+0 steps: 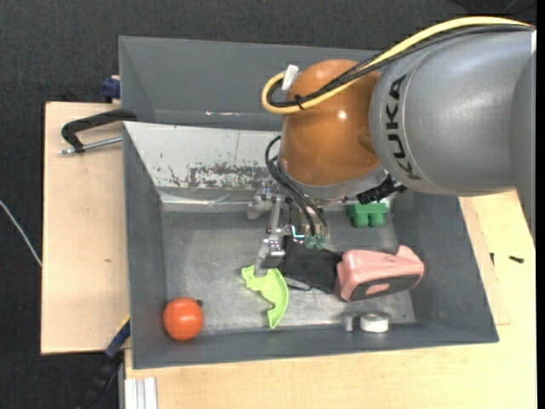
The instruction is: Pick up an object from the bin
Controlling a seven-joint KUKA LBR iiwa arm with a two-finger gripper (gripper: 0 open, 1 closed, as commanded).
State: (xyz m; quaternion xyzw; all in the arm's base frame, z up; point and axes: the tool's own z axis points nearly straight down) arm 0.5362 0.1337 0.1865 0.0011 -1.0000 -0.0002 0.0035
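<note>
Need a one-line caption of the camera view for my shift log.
KUKA claw low in the bin above a lime-green curved piece and a black object; orange ball in the lower-left corner.

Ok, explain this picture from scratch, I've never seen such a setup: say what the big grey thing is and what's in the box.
The big grey and orange shape is a robot arm, reaching in from the right; the camera looks down from above. Below is a grey metal bin of loose things. The arm's lower end hangs mid-bin, above a lime-green curved plastic piece and a flat black object. Beside them lies a pink object with a dark underside; behind it a small green block, in front a small whitish round thing. An orange ball sits in the near left corner. I see nothing held.
</note>
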